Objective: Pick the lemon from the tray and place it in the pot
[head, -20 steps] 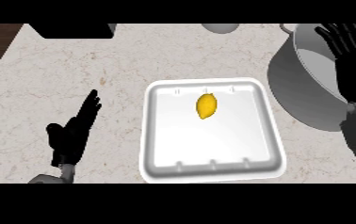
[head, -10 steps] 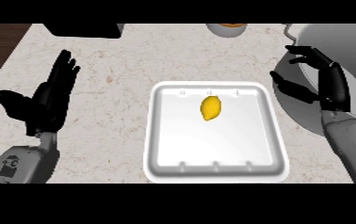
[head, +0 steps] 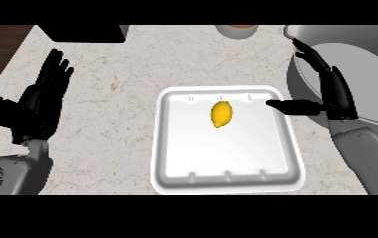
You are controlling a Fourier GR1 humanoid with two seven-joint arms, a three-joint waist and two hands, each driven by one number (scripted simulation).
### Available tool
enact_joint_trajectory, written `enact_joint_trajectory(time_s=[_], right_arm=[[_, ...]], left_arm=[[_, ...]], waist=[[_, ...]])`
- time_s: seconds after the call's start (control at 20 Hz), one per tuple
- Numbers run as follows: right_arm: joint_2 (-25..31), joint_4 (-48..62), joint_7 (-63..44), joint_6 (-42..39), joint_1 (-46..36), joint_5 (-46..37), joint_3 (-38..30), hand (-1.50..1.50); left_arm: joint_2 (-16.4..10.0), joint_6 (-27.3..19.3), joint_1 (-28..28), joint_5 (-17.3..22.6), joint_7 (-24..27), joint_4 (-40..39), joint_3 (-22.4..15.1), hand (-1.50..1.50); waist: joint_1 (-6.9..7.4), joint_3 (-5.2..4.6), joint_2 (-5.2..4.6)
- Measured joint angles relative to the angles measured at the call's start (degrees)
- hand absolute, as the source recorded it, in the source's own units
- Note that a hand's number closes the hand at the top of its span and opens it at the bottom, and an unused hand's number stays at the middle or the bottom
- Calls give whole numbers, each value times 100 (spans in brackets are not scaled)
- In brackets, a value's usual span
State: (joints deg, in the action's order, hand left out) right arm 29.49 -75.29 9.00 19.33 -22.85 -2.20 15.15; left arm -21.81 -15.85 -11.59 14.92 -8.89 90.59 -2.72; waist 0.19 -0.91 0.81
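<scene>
Okay, head view. The lemon (head: pixel 221 114) is lying in the white tray (head: pixel 221 154), in the tray's far half and roughly midway between its left and right walls, long axis running near to far with a slight tilt. Nothing is touching it. The tray is sitting flat on the speckled counter (head: pixel 111 72).

The right hand (head: pixel 338 94) is hovering at the tray's right edge. Its fingers are stretching straight toward the far side, over the near-left rim of the grey pot (head: pixel 354 57), and its thumb is sticking out leftward over the tray's far right corner. It is spread wide and holding nothing, and it is apart from the lemon.

The pot is standing just right of the tray, partly cut off by the right edge.

The left hand (head: pixel 44 99) is resting at the left, well apart from the tray, fingers straight and pointing far, with nothing in it.

At the far edge, a round grey bowl with something orange inside (head: pixel 238 30) and a dark block (head: pixel 81 32) are showing only partly.
</scene>
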Motion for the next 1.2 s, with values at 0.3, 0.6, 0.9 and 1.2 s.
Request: enact_joint_trajectory(time_s=[0.3,0.6,0.9,1.2], right_arm=[[342,-288,-1791,-1188,-565,-249,782,-150],[111,-323,-3451,-2286,-1315,-461,1528,-150],[-535,-127,-4514,-2940,-1728,-572,1707,-150],[-1080,41,-4673,-3204,-1610,-1025,1480,-150]], left_arm=[[47,-8,-4,-33,-7,-4,11,0],[100,17,-57,-81,53,-75,29,0],[156,9,-45,-177,-99,68,54,0],[312,5,57,-378,-289,323,86,0]], waist=[[36,53,-44],[65,71,-68],[39,85,-76],[15,89,-77]])
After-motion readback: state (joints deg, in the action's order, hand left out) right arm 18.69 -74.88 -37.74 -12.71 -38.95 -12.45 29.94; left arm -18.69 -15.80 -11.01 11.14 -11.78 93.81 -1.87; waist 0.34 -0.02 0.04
